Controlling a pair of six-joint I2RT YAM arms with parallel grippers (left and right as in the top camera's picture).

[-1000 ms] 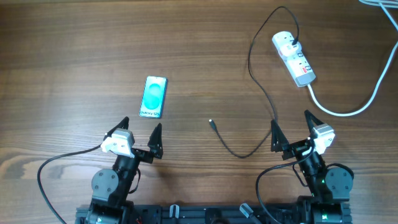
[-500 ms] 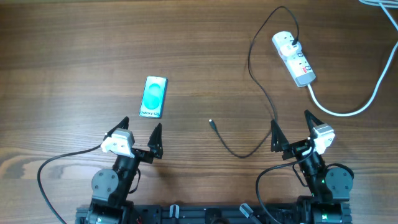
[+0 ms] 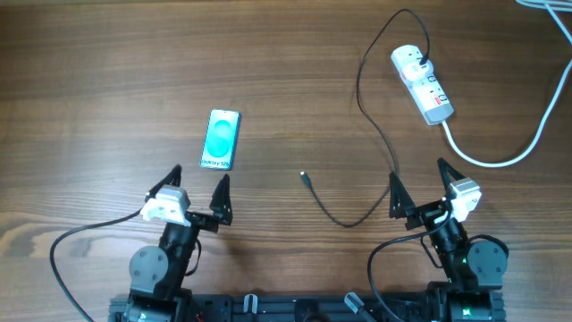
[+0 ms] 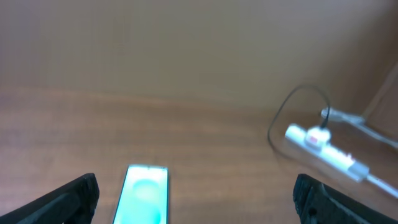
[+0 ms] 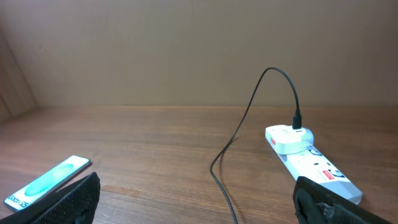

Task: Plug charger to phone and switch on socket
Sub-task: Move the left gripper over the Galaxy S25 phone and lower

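The phone [image 3: 222, 139], its teal screen lit, lies flat left of centre, just beyond my left gripper [image 3: 201, 175], which stands open and empty. The same phone [image 4: 146, 196] shows blurred between the left fingers. The charger [image 3: 332, 217], a thin black cable, runs from the white socket [image 3: 423, 85] at the far right, down past my right gripper [image 3: 416, 170], to its loose tip [image 3: 305, 178] at mid-table. My right gripper is open and empty. In the right wrist view the charger [image 5: 249, 118] rises from its plug in the socket [image 5: 311, 162], and the phone [image 5: 46, 183] lies far left.
A thick pale cable [image 3: 500, 161] curves from the socket's grey end toward the table's right edge. The wooden table [image 3: 107, 72] bears nothing else. In the blurred left wrist view the socket [image 4: 323, 146] sits far right.
My left arm has risen slightly. The right arm, phone, charger and socket have not moved.
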